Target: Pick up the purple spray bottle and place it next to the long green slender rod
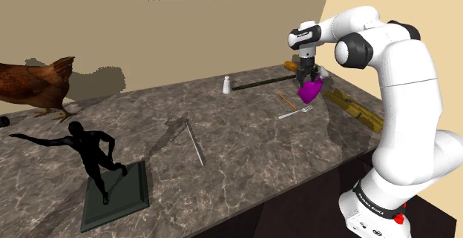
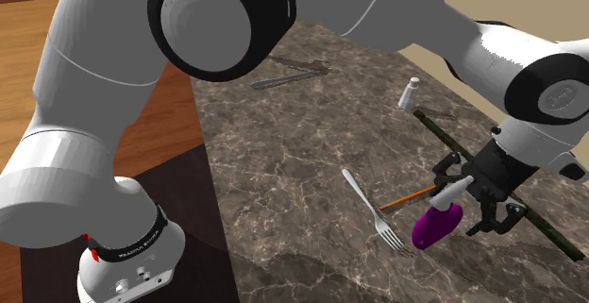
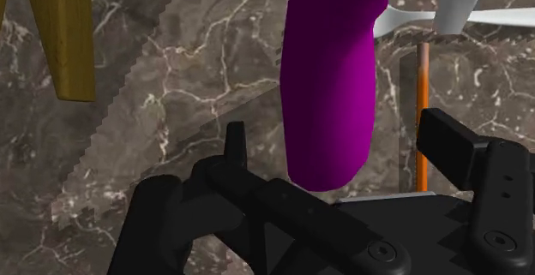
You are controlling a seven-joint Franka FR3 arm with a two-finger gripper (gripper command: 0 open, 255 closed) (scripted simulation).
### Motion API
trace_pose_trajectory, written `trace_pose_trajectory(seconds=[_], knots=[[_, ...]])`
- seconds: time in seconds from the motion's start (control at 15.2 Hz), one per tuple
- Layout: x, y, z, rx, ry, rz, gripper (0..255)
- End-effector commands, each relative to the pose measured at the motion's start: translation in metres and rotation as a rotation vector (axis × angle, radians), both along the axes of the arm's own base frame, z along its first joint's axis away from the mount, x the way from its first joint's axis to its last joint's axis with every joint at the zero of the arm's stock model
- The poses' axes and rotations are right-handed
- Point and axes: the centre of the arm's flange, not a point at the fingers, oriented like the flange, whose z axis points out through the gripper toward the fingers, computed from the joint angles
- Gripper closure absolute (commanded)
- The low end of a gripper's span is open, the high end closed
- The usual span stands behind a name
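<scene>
Purple plastic spray bottle (image 1: 310, 90) is under the black two-finger claw (image 1: 308, 75), resting on the dark marbled stone worktop (image 1: 222, 147). The claw is open and clear of the bottle's upper part, where a small white spray head (image 2: 456, 186) shows. In the wrist view the purple body stretches away from the claw between the two fingers (image 3: 447, 136), with a little gap on each side. Below the claw a silver metal fork (image 2: 368, 205) lies on the worktop, and a thin orange stick (image 2: 408, 198) lies just beside it. The long dark green slender rod (image 2: 453, 143) lies on the worktop behind the claw, near it but apart from the bottle. Beyond the rod's far end stands a small white shaker (image 2: 409, 94), well apart from the claw
</scene>
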Motion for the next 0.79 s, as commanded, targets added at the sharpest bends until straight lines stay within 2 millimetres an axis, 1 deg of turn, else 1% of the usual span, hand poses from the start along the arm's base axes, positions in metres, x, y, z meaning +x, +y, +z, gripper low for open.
trace_pose_trajectory(seconds=[0.0,0.26,0.73], knots=[[0.0,0.001,0.001,0.0,0.0,0.0,0],[0.018,-0.003,0.047,0.0,0.0,0.0,0],[0.018,-0.003,0.047,0.0,0.0,0.0,0]])
